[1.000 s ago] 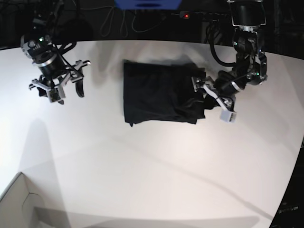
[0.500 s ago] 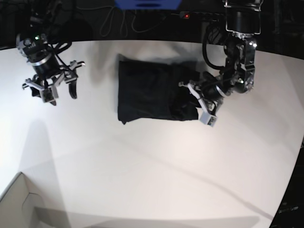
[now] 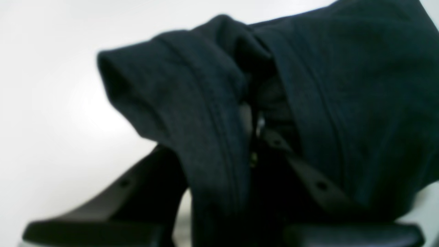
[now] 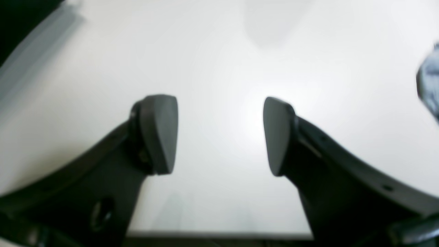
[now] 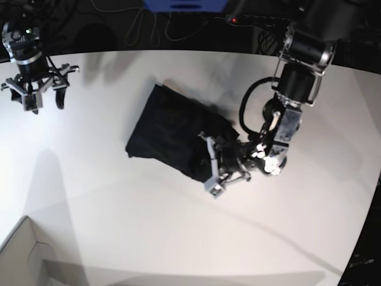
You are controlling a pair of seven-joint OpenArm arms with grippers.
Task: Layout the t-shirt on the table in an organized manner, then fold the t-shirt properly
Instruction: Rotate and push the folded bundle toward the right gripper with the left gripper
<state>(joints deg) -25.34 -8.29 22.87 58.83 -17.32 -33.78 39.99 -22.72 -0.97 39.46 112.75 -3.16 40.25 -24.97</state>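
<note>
The base view looks down from above on the whole table (image 5: 178, 238). Each wrist view looks close past its own fingers; the shirt (image 3: 343, 85) shows in the base and left wrist views.

shirt (image 5: 172, 131): we see soft black cloth, matt, with a fine knit grain and stitched hem lines close up
table (image 5: 178, 226): we see a smooth white top with a soft sheen
right gripper (image 4: 219, 135): its pads (image 4: 161, 133) look like matt grey plastic or rubber
box (image 5: 24, 256): pale, matt, looks like cardboard
</note>
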